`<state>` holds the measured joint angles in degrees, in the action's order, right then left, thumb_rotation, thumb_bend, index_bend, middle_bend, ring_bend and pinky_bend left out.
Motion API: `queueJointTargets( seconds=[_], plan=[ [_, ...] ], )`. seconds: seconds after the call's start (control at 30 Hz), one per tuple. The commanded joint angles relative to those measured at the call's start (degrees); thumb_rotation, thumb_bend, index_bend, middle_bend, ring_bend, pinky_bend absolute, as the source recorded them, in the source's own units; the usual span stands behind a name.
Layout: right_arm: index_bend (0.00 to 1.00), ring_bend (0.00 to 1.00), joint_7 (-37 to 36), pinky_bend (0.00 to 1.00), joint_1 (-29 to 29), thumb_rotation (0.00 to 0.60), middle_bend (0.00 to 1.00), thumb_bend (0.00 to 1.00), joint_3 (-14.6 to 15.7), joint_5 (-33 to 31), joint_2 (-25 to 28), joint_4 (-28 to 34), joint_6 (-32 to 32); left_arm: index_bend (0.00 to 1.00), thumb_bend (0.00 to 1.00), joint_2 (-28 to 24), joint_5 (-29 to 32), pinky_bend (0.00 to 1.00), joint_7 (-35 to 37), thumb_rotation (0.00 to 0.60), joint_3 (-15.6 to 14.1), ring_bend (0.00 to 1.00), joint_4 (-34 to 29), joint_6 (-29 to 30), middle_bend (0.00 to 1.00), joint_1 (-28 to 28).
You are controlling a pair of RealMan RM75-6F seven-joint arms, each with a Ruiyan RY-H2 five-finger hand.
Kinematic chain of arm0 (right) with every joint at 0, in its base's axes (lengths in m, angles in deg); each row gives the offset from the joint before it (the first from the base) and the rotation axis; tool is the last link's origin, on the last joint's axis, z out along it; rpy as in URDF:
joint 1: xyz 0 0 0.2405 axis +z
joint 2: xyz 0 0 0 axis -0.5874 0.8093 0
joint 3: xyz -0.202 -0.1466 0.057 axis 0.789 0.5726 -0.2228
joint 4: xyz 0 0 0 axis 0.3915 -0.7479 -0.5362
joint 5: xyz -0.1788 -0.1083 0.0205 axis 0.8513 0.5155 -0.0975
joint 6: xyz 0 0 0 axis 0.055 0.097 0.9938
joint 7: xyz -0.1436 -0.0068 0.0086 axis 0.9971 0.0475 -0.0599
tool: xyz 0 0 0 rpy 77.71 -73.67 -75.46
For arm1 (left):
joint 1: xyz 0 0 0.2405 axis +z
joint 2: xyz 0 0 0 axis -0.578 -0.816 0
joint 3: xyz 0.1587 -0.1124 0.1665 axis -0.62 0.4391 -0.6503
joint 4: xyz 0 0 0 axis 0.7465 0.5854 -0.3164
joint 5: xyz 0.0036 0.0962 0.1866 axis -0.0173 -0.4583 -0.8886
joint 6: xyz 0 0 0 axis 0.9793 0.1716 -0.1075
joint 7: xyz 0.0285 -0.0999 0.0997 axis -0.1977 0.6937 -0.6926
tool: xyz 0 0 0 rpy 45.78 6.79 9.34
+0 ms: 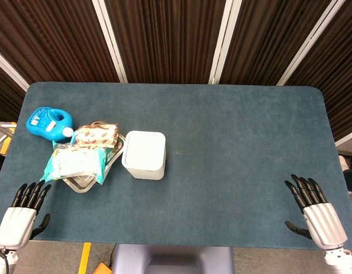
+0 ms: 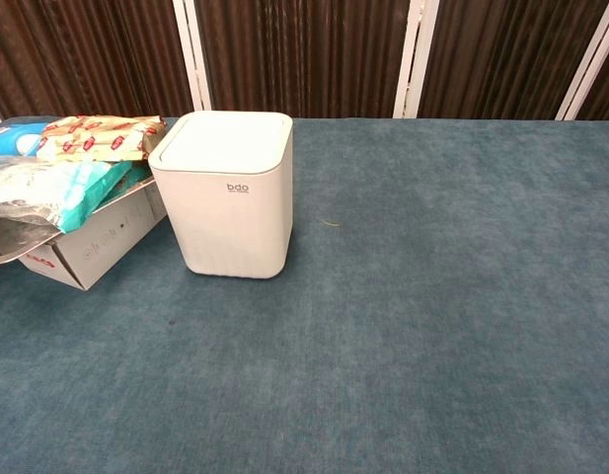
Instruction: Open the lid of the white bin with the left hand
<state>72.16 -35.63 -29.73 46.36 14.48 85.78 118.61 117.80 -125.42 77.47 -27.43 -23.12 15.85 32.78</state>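
The white bin (image 1: 144,154) stands left of the table's middle with its lid (image 2: 223,139) down and flat. In the chest view it is a rounded white box (image 2: 228,200) with a small dark logo on its front. My left hand (image 1: 23,216) hovers at the near left corner of the table, fingers apart and holding nothing, well to the near left of the bin. My right hand (image 1: 314,212) hovers at the near right edge, also spread and empty. Neither hand shows in the chest view.
A metal tray (image 1: 80,184) sits just left of the bin, holding a teal wipes pack (image 1: 75,162) and a red patterned snack bag (image 1: 97,135). A blue detergent bottle (image 1: 48,123) lies farther left. Blue-grey felt (image 1: 238,148) covers the table.
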Motion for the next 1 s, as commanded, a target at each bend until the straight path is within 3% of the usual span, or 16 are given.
queueJointTargets(
  seconds=[0.03,0.17,0.2,0.23,0.3,0.33,0.4,0.43,0.5,0.6,0.83,1.0],
  plan=[
    [0.00,0.00,-0.11,0.00,-0.04,0.600,0.00,0.08,0.04,0.05,0.08,0.00,0.09,0.00,0.42,0.12,0.08,0.01,-0.12,0.600,0.01,0.00,-0.06,-0.15,0.00,-0.05],
    [0.00,0.00,-0.36,0.00,-0.17,0.600,0.00,0.08,0.11,0.02,0.23,0.07,0.24,0.00,0.42,1.76,-0.38,0.09,0.56,0.600,1.00,0.00,-0.02,1.10,0.00,-0.25],
    [0.00,0.00,-0.36,0.00,-0.23,0.600,0.00,0.08,0.03,-0.04,0.23,0.11,0.43,0.00,0.42,2.49,-1.01,0.13,0.75,0.600,1.41,0.00,0.60,1.96,0.00,-0.36],
    [0.00,0.00,-0.29,0.00,-0.32,0.600,0.00,0.08,-0.08,-0.18,0.16,0.11,0.61,0.00,0.42,3.72,-2.18,0.24,0.64,0.600,2.21,0.06,1.68,3.39,0.06,-0.68],
    [0.00,0.00,-0.04,0.00,-0.35,0.600,0.00,0.08,-0.18,-0.38,0.01,0.13,0.57,0.00,0.43,5.64,-3.74,0.55,0.87,0.600,3.31,0.32,2.69,4.67,0.36,-1.59],
    [0.00,0.00,0.19,0.00,-0.33,0.600,0.00,0.08,-0.19,-0.50,-0.07,0.17,0.39,0.00,0.44,6.05,-3.99,0.74,1.48,0.600,3.34,0.51,2.05,3.96,0.56,-2.21],
    [0.00,0.00,0.78,0.00,-0.20,0.600,0.00,0.08,-0.19,-0.58,-0.27,0.27,-0.05,0.00,0.44,4.77,-4.17,0.95,4.13,0.600,2.34,0.75,-2.25,-0.96,0.82,-4.66],
    [0.00,0.00,1.05,0.00,-0.16,0.600,0.00,0.08,-0.20,-0.62,-0.37,0.30,-0.20,0.00,0.44,3.75,-3.87,0.98,5.19,0.600,1.99,0.83,-4.60,-3.71,0.90,-5.98],
    [0.00,0.00,1.51,0.00,-0.07,0.600,0.00,0.08,-0.17,-0.63,-0.55,0.37,-0.52,0.00,0.45,1.89,-1.55,1.00,5.55,0.600,2.32,0.92,-9.99,-9.93,0.98,-8.97],
    [0.00,0.00,1.97,0.00,0.01,0.600,0.00,0.08,-0.15,-0.76,-0.70,0.41,-0.87,0.00,0.45,2.85,4.85,1.00,0.48,0.600,5.63,0.99,-15.58,-14.97,1.00,-11.86],
    [0.00,0.00,0.84,0.00,0.01,0.600,0.00,0.08,-0.30,-0.95,-0.17,0.38,-0.53,0.00,0.46,8.31,20.08,1.00,-13.76,0.600,12.70,1.00,-22.28,-22.07,1.00,-18.80],
    [0.00,0.00,-0.05,0.00,0.06,0.600,0.00,0.08,-0.35,-0.93,0.21,0.34,-0.35,0.00,0.46,10.86,30.05,1.00,-20.32,0.600,15.82,1.00,-25.10,-24.13,1.00,-23.33]
  ],
)
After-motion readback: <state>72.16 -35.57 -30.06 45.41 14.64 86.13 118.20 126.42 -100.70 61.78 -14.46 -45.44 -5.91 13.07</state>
